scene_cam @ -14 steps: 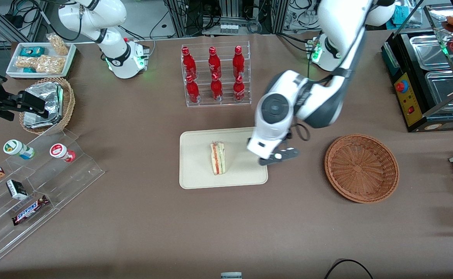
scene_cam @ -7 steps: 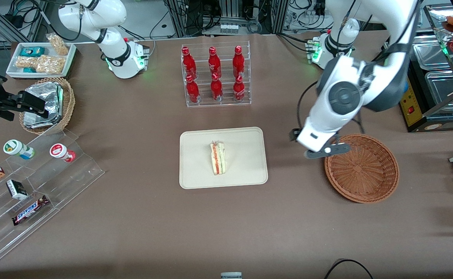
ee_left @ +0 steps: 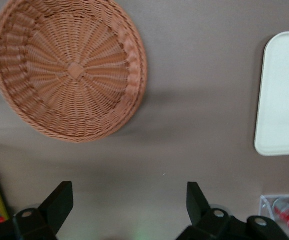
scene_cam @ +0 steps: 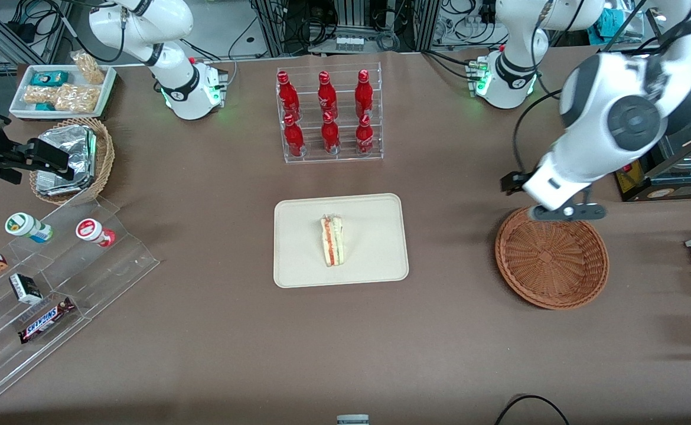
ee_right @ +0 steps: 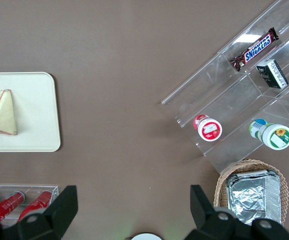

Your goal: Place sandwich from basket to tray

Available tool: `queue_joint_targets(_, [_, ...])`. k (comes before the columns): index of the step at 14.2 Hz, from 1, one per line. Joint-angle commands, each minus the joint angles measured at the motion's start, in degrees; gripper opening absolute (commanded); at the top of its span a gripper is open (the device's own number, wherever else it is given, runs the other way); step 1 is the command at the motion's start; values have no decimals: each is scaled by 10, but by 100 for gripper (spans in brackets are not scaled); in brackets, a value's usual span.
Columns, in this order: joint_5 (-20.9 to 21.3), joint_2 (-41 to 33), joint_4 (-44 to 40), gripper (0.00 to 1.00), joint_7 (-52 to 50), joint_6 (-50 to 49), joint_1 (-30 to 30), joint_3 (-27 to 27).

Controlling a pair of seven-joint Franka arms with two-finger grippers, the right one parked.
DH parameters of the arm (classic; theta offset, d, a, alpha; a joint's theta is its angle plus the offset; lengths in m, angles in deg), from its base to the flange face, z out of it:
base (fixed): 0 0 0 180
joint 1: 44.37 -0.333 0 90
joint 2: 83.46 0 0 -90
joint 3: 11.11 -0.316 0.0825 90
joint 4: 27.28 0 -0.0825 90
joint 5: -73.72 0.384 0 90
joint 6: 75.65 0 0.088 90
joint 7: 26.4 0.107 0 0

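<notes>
Woven wicker basket (scene_cam: 551, 260); matt tray (scene_cam: 298, 260)

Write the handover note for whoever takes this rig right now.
Gripper: open, holding nothing, raised above the table next to the basket's rim on the side away from the front camera.
Sandwich: lying on the tray, near its middle.
Basket: holds nothing, toward the working arm's end of the table.
Done: sandwich is out of the basket and on the tray.
Left: nothing on the task itself; only park the arm.

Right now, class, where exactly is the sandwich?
In the front view the sandwich lies near the middle of the tray, nearer the camera than the bottle rack. The open gripper is away, above the empty basket's rim.
</notes>
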Motion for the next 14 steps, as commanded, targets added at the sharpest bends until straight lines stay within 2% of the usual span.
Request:
queue_joint_targets(1, [3,-41,10,100,55,-20,-68,48])
queue_joint_targets(3, [5,-57,1,100,94,-28,-77,43])
queue_joint_targets(5, [7,-63,-23,100,119,-30,-78,15])
queue_joint_targets(11, [4,-44,-109,100,119,-44,-70,-45])
queue_joint_targets(14, [1,-41,-114,100,116,-45,-69,-45])
